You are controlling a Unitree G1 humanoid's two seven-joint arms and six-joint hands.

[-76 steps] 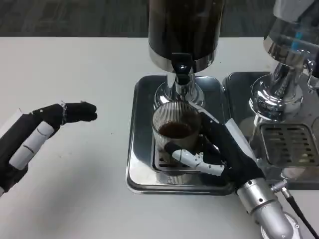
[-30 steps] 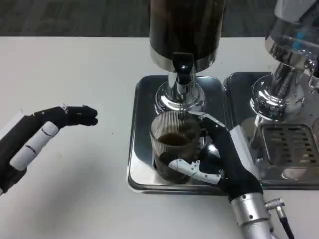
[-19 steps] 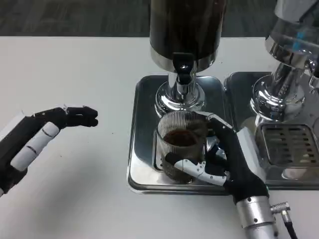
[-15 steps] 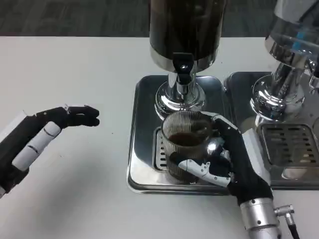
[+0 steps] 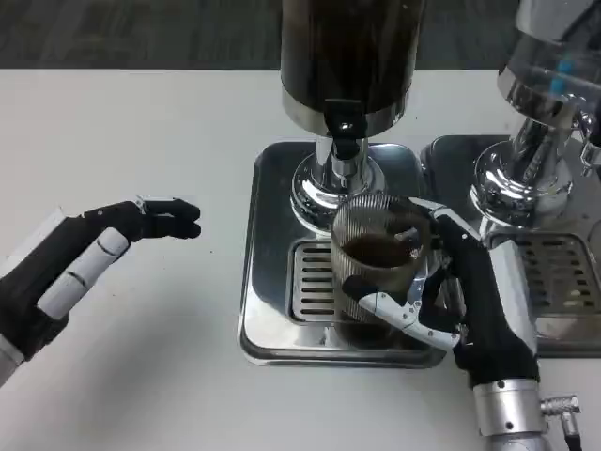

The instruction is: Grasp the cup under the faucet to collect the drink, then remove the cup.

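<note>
While the right hand (image 5: 460,301) wraps its fingers around the ribbed glass cup (image 5: 379,263) of dark drink, the cup sits over the drip tray (image 5: 272,310), just right of the faucet (image 5: 344,150). Off to the left, the left hand (image 5: 84,268) hovers above the white table (image 5: 141,132), fingers extended, holding nothing.

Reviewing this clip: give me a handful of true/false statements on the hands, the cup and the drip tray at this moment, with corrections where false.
1. The right hand grips the ribbed cup. True.
2. The cup is empty. False: dark drink shows inside it.
3. The left hand holds the dispenser's faucet. False: it hovers over the white table, holding nothing.
4. The cup is over the steel drip tray. True.
5. The cup lies on its side. False: it is upright.
</note>
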